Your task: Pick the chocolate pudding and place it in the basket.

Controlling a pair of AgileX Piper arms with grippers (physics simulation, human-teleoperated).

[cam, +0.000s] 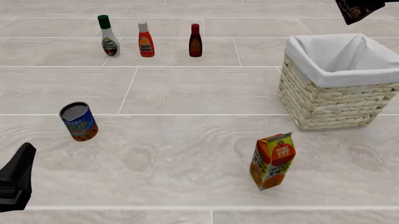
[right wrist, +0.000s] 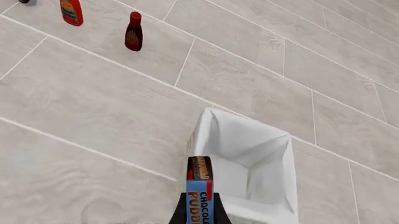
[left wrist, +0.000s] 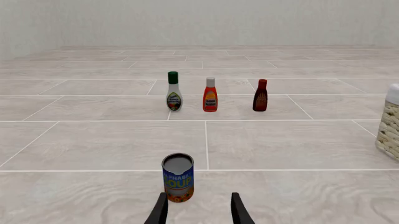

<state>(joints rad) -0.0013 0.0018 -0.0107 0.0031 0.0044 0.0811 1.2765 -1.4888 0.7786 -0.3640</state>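
The chocolate pudding (right wrist: 200,186), a small dark brown box with a blue and red strip, is held in my right gripper (right wrist: 199,212), which is shut on it. It hangs high above the basket (right wrist: 249,168), over the near rim of the white liner. In the front view the right gripper (cam: 357,10) shows at the top right, above and behind the wicker basket (cam: 330,100). My left gripper (left wrist: 199,212) is open and holds nothing, low at the front left (cam: 17,179).
A soup can (cam: 79,122) stands just ahead of the left gripper. An orange juice carton (cam: 272,161) stands in front of the basket. Three bottles line the far side: white dressing (cam: 109,36), red sauce (cam: 146,40), dark brown sauce (cam: 195,41).
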